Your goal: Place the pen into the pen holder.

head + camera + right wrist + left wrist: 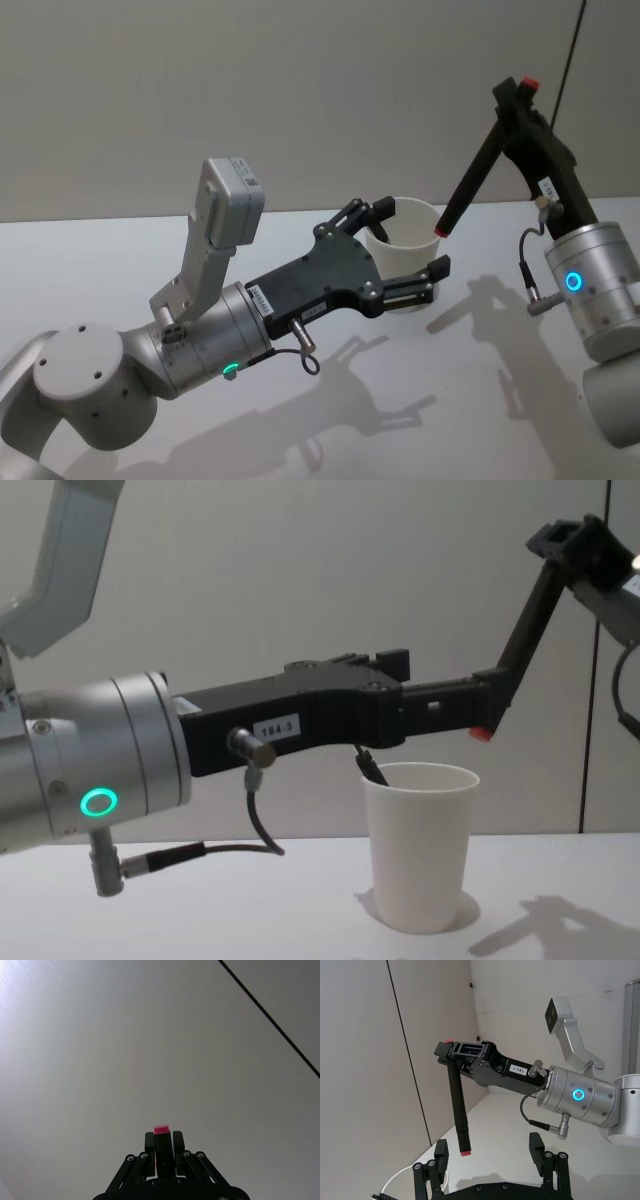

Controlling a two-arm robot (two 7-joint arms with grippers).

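The pen holder (398,262) is a white paper cup (420,850) standing upright on the table. My left gripper (410,240) is open, with one finger on each side of the cup in the head view; in the chest view it (430,685) sits above rim level, and I cannot tell whether it touches the cup. The black pen (475,170) with red ends hangs tilted, and my right gripper (515,100) is shut on its upper end. Its lower red tip (481,733) is just above the rim's right side. The left wrist view shows the pen (457,1105) beyond my open fingers (440,1152).
The white table (120,270) stretches around the cup, with arm shadows on it. A plain grey wall stands behind. A thin black seam (575,40) runs down the wall at the upper right, near the right arm.
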